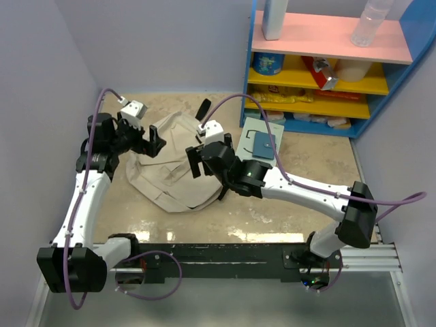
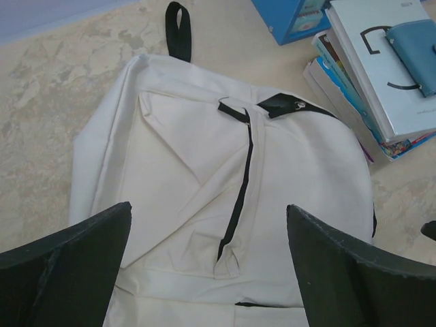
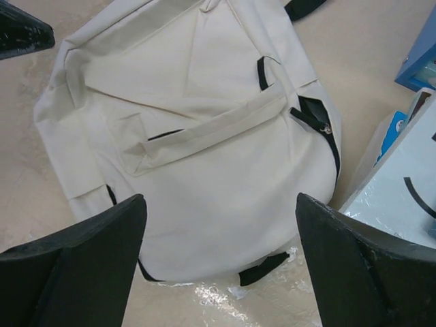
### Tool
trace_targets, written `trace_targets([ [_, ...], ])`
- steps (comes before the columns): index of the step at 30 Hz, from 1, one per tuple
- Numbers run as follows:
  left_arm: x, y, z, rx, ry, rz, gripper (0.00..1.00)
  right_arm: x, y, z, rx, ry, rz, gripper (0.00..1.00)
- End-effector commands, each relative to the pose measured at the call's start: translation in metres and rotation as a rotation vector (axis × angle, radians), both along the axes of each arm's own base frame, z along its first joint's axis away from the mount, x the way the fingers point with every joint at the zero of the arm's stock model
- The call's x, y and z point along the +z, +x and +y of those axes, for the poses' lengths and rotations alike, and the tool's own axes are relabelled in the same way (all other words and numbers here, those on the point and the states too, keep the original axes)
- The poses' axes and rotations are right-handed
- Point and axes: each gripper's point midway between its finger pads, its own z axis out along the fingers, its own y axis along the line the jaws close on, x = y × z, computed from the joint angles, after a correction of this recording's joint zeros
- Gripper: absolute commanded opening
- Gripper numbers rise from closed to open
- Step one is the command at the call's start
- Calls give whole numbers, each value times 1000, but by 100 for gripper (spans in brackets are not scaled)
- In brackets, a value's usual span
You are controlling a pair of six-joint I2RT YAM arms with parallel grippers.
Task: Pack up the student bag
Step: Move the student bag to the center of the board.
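Note:
The student bag [image 1: 170, 167] lies flat on the table, beige with black zipper trim and a black loop at its far end. It fills the left wrist view [image 2: 204, 177] and the right wrist view [image 3: 204, 163]. A stack of books [image 1: 262, 143] with a blue wallet [image 1: 263, 142] on top lies to its right, also in the left wrist view [image 2: 381, 75]. My left gripper [image 1: 151, 142] is open and empty above the bag's left side. My right gripper [image 1: 202, 158] is open and empty above the bag's right side.
A blue shelf unit [image 1: 327, 61] with pink and yellow shelves holding bottles and packets stands at the back right. Grey walls close in the left and back. The books' corner [image 3: 409, 184] lies close to the bag's right edge.

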Motion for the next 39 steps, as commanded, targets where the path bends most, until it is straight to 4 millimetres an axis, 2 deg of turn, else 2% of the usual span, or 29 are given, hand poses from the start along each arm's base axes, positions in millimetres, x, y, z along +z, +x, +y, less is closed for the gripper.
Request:
trace_targets([
  [1, -4, 3, -9, -45, -10, -28, 100, 20, 8, 13, 5, 95, -22, 94],
  [2, -11, 6, -10, -51, -14, -15, 100, 20, 11, 13, -2, 112, -13, 94],
  [3, -11, 10, -12, -60, -23, -22, 100, 22, 24, 9, -32, 160, -1, 94],
  [4, -20, 15, -15, -69, -32, 1, 100, 20, 26, 14, -2, 191, 31, 94],
  [6, -22, 23, -19, -81, -63, 13, 100, 15, 47, 9, -46, 255, 74, 91],
  [7, -32, 29, -21, -85, -76, 45, 100, 12, 50, 13, -23, 285, 109, 90],
  [8, -32, 34, -22, -89, -86, 51, 100, 0, 56, 15, -29, 292, 144, 88],
  [9, -31, 40, -23, -82, -104, 50, 100, 0, 67, 14, -41, 335, 163, 86],
  [11, -42, 52, -22, -70, -108, 64, 100, -11, 73, 22, -35, 340, 190, 84],
  [12, -41, 60, -20, -42, -124, 52, 100, -13, 77, 25, -38, 342, 189, 83],
  [14, -50, 68, -19, -34, -122, 57, 100, -13, 83, 31, -46, 350, 188, 82],
  [15, -51, 72, -26, -50, -104, 40, 100, -30, 88, 35, -62, 329, 215, 81],
  [17, -59, 79, -29, -40, -82, 46, 100, -34, 96, 42, -75, 333, 223, 79],
  [19, -64, 86, -20, -20, -28, 30, 100, -54, 103, 51, -83, 320, 247, 77],
  [21, -63, 93, -8, 11, 17, 7, 100, -60, 108, 58, -89, 324, 259, 76],
  [22, -63, 96, 2, 40, 28, 0, 100, -79, 112, 61, -104, 295, 279, 75],
  [23, -61, 99, 6, 54, 38, -12, 100, -75, 118, 65, -104, 295, 264, 75],
  [24, -60, 104, 24, 110, 60, -21, 100, -78, 123, 64, -118, 274, 251, 75],
  [25, -62, 108, 34, 131, 76, -20, 100, -86, 128, 65, -124, 247, 245, 75],
  [26, -56, 114, 40, 142, 105, -44, 100, -82, 134, 66, -113, 221, 214, 75],
  [28, -62, 120, 50, 181, 150, -31, 100, -86, 142, 65, -113, 167, 181, 77],
  [29, -60, 123, 54, 192, 166, -39, 100, -80, 147, 65, -96, 136, 145, 78],
  [32, -62, 132, 70, 256, 196, -42, 100, -81, 155, 61, -86, 55, 97, 79],
  [33, -55, 139, 76, 274, 194, -78, 100, -82, 157, 61, -85, 39, 89, 79],
  [37, -73, 144, 70, 232, 175, -25, 100, -83, 163, 50, -118, 22, 81, 78],
  [38, -82, 135, 65, 205, 161, 25, 100, -89, 163, 45, -134, 25, 94, 78],
  [39, -72, 128, 48, 123, 118, 4, 100, -85, 163, 41, -144, 39, 96, 77],
])
